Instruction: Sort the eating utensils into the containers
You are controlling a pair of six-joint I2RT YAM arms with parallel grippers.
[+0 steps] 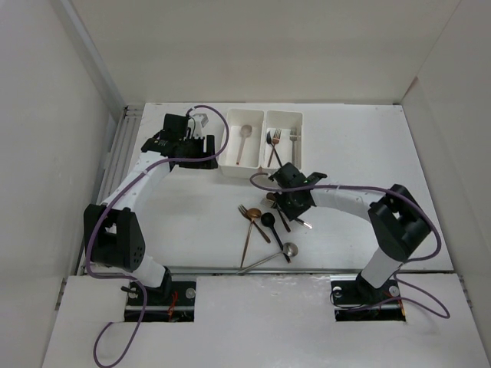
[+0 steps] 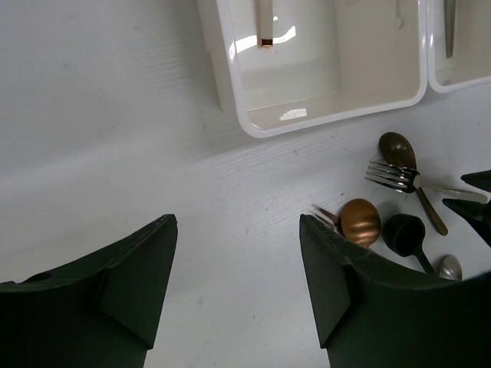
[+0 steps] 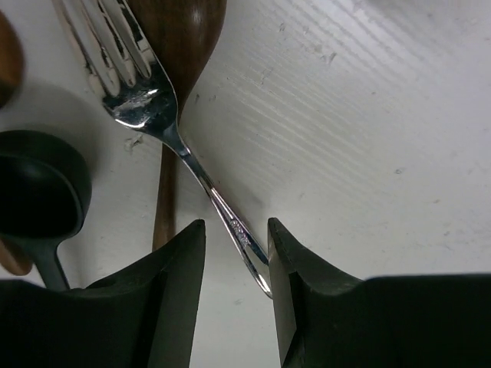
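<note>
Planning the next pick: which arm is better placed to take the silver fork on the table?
Right. The right gripper has its open fingers either side of the handle of the silver fork. The left gripper hangs open over the table near a bin, away from it.

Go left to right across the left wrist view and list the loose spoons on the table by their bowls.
Shiny copper spoon → matte black spoon → polished silver spoon, bottom right. The dark bronze spoon and silver fork overlap each other, so both are left out.
</note>
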